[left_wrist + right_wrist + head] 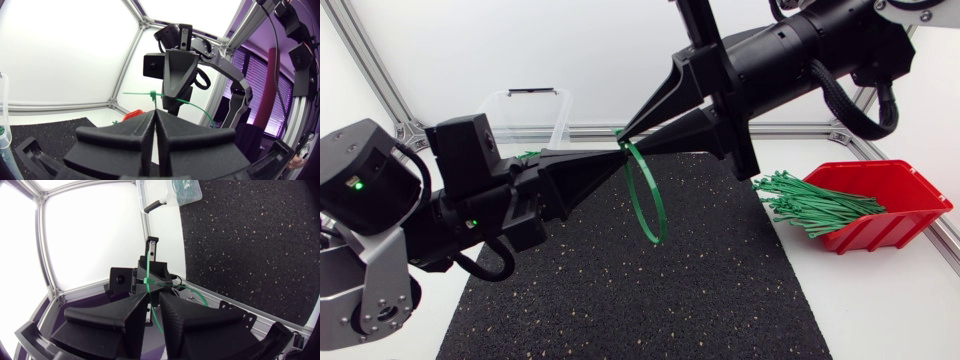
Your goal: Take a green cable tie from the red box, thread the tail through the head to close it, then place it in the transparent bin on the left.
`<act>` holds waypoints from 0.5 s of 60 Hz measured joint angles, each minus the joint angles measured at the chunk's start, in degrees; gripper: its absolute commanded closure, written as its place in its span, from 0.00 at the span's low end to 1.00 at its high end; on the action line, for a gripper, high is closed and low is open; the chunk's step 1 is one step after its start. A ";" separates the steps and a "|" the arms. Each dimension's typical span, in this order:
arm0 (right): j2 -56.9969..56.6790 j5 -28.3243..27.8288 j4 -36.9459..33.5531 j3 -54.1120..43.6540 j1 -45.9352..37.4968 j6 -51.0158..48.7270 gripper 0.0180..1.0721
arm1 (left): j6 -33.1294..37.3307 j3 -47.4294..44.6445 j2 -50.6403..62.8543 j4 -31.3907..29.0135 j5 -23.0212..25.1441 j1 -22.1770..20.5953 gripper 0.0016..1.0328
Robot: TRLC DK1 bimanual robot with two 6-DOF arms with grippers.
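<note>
1. Left gripper (617, 153): fingers pressed together, with only a thin seam between them in the left wrist view. They are clamped on the green cable tie (151, 94) at the very tips. The tie's head sits just ahead of the fingertips.

2. Right gripper (623, 137): fingers converge to a narrow point and pinch the same tie from two sides. A straight green strand runs out ahead of its tips, and the left gripper is directly opposite, tip to tip.

3. Cable tie: held between the two grippers, above the black mat (620, 290). It forms a loop that hangs below both sets of fingertips, touching nothing else. A short tail projects sideways from the head.

4. Red box (898, 192): well behind and beside the right gripper, with a bundle of green ties (810, 207) spilling over its open front.

5. Transparent bin (532, 115): beyond the left gripper, off the mat. The right wrist view shows green ties inside it.
</note>
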 measured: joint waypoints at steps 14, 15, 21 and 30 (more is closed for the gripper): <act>-0.31 2.58 -0.02 0.33 -0.15 0.00 0.71 | 0.66 0.00 1.66 0.63 0.07 0.42 0.97; -0.35 2.80 -0.02 0.50 -0.22 0.00 0.71 | 0.68 0.00 1.68 0.66 0.07 0.42 0.97; -0.68 2.99 -0.02 2.27 -1.18 0.00 0.71 | 1.31 0.00 1.86 0.87 0.07 0.42 0.97; -0.96 2.97 -0.02 3.89 -3.06 -0.04 0.71 | 1.49 0.00 2.23 0.85 0.07 0.42 0.97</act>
